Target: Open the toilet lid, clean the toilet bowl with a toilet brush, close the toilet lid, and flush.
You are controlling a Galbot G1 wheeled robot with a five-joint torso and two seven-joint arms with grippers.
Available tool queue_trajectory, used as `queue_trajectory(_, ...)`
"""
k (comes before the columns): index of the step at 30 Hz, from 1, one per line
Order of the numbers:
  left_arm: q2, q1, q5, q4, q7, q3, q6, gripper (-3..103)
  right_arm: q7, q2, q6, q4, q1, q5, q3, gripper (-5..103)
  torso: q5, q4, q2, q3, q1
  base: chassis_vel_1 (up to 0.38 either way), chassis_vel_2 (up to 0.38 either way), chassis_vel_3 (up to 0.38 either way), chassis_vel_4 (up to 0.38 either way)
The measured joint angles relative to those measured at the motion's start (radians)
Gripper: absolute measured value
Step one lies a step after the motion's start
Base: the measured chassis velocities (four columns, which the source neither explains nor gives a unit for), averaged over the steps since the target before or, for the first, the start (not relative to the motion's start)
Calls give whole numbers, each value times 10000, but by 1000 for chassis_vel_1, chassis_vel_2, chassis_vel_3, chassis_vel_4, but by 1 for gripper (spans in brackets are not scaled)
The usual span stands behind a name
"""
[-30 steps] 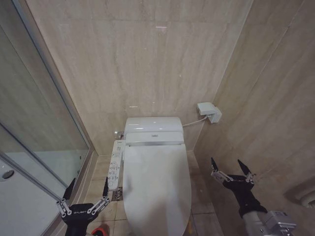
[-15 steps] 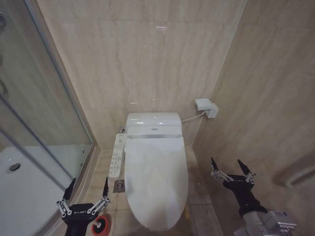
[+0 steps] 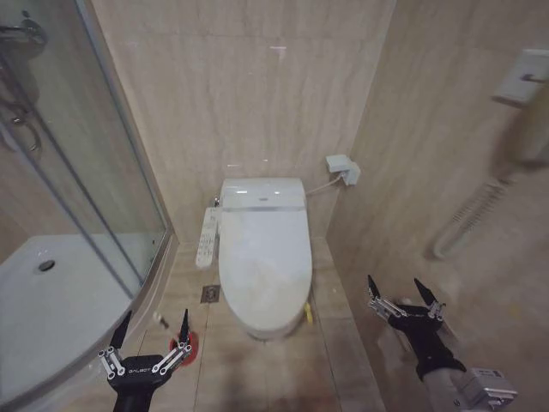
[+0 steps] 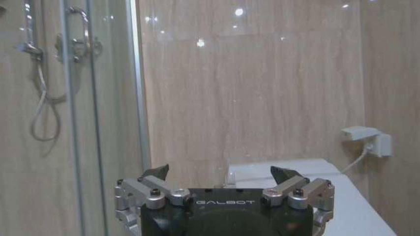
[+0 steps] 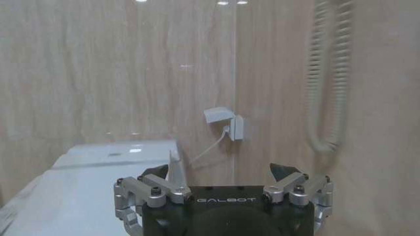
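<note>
Two grippers: both spread wide, both empty, held low before the toilet.
Left gripper: fingers parted, touching nothing, above the floor tiles beside the shower tray.
Toilet brush: red cup just right of the left gripper, partly hidden behind one finger; handle hard to make out.
Toilet lid: down, covering the toilet bowl.
Right gripper: fingers parted, touching nothing, near the right wall.

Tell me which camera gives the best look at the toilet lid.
The head view. It looks down on the whole closed toilet lid, from hinge to front edge, with the yellow-green strap at its rim. The left wrist view catches just a pale corner of it behind the left pincer; the right wrist view shows its surface slanting beside the right pincer.
</note>
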Motion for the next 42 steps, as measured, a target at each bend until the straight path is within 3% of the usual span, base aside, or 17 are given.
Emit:
queue_trajectory(3,3,-1,0,1,0,0,0,100,1,0,0,1,-1,0,1,100,-13,-7,2,-2,-3,341,-366,-348,351)
queue_trajectory(6,-3,0,0,0,0,0,0,100,0,0,0,0,-1,0,0,100,3,2,1,-1,-2,325,-327,-330,329)
queue_trajectory(8,2,-1,0,0,0,0,0,100,2,0,0,0,-2,0,1,100,-3,-8,2,-1,-1,289,-302,-277,294)
queue_trajectory(14,0,0,0,1,0,0,0,100,1,0,0,0,-1,0,0,100,-3,-1,4,-3,-5,194,-204,-181,196)
queue_trajectory(42,3,-1,0,-1,0,0,0,100,1,0,0,0,0,0,0,100,-4,-3,-2,1,3,-16,9,11,-10)
